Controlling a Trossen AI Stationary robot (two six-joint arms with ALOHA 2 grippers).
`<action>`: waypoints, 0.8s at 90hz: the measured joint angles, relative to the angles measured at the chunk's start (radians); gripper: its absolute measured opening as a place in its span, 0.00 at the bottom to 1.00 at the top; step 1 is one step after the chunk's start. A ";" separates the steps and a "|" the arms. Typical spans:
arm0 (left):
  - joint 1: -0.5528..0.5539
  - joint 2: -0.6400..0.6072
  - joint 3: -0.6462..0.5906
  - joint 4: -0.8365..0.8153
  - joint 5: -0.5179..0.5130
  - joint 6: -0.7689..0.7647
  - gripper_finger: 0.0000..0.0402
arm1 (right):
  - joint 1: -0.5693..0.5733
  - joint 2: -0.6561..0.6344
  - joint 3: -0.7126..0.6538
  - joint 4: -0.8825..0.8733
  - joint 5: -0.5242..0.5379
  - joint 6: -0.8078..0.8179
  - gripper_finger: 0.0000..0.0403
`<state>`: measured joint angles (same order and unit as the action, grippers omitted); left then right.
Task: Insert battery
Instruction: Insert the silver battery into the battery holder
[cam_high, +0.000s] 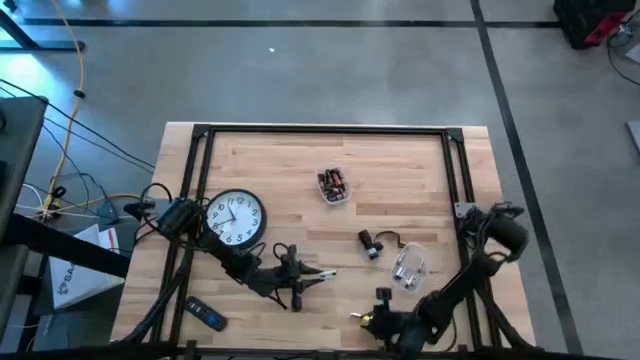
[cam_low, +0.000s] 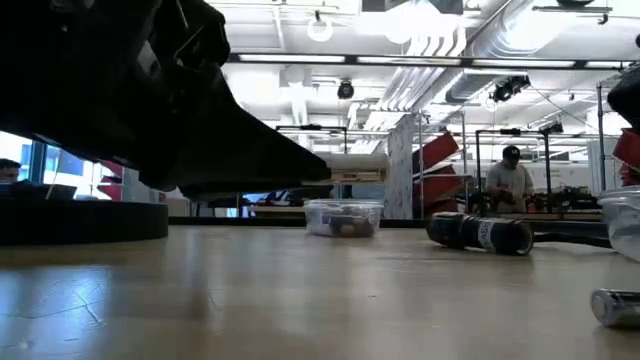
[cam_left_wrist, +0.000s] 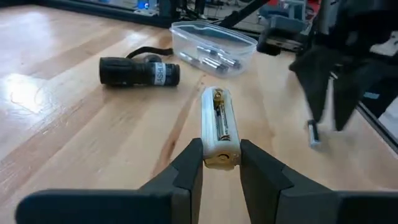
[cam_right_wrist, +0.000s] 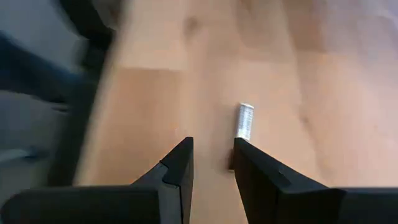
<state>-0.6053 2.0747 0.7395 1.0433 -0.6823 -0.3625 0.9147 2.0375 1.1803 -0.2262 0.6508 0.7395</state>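
Observation:
A white battery holder (cam_left_wrist: 219, 127), its open side up with metal showing in the slot, sticks out ahead of my left gripper (cam_left_wrist: 221, 149), which is shut on it at the table's front middle (cam_high: 305, 275). A loose silver battery (cam_right_wrist: 244, 121) lies on the wood near the front edge, also seen in the low view (cam_low: 615, 305). My right gripper (cam_right_wrist: 213, 149) hovers open just short of that battery, a little to one side, with nothing between its fingers. My left gripper pinches the holder's near end (cam_left_wrist: 221, 158) between its two fingers, one on each long side. The fingers lie level, along the holder, which points toward the table's right. In the low view the holder's free end (cam_low: 355, 175) hangs above the table top.
A black flashlight (cam_high: 370, 243) and a clear tub (cam_high: 408, 265) lie right of centre. A clear box of batteries (cam_high: 333, 185) sits farther back. A round clock (cam_high: 235, 218) lies flat on the left, a remote (cam_high: 208, 318) near the front left. Black frame rails (cam_high: 460, 170) border the table.

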 joint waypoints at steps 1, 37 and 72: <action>-0.002 0.000 0.000 0.000 0.000 -0.001 0.16 | 0.002 0.003 0.011 -0.018 0.008 0.010 0.20; -0.051 0.004 0.024 -0.120 0.113 -0.080 0.16 | 0.038 0.018 0.040 -0.125 0.106 0.224 0.20; -0.051 0.005 0.076 -0.239 0.154 -0.107 0.16 | 0.004 0.017 -0.042 -0.023 0.008 0.233 0.19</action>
<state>-0.6563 2.0800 0.8158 0.8040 -0.5285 -0.4698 0.9184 2.0545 1.1383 -0.2495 0.6586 0.9726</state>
